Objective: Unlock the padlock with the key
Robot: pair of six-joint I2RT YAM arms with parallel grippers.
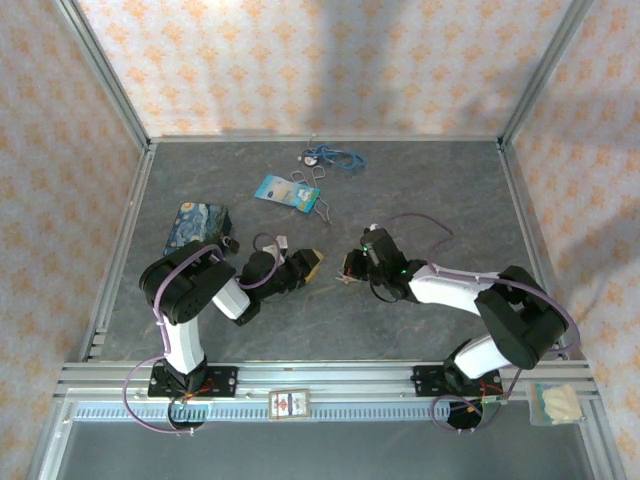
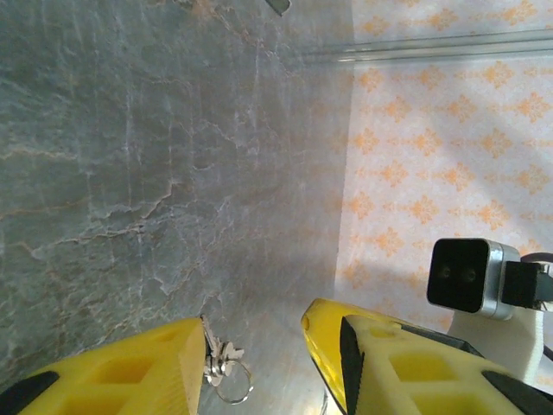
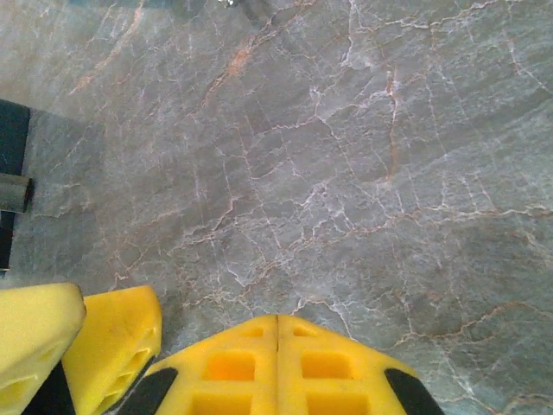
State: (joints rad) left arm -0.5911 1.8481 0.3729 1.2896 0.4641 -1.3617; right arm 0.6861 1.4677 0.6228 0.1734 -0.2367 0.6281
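At the far left of the bench (image 1: pixel 330 330) the starry blue box (image 1: pixel 195 228) is seen. Just beside its near right corner lies a small dark thing taken to be the padlock (image 1: pixel 232 243), though it is too small for its shackle to be made out. The left gripper (image 1: pixel 316 263) is found to the right of that, past the left arm's own elbow, so the padlock lies behind and to the left of it, while the right arm is set well apart from the lock. In the left wrist view the left gripper (image 2: pixel 252 322) is shown partly open, with a clear gap between the yellow fingers (image 2: pixel 130 372). The key (image 2: pixel 219 356), in its small bunch on a wire ring (image 2: pixel 235 386), is seen against the inner edge of one finger, its long axis running roughly along that finger and pointing away from the wrist. It is not pinched between the two fingers, and whether it rests on the bench or hangs cannot be told. Further right, the right gripper (image 3: pixel 276 324) is closed fully, finger against finger, with nothing visible in the seam. It is held just beside the left gripper's tips, so a handover or a re-grasp of the key is judged to be the step in hand.
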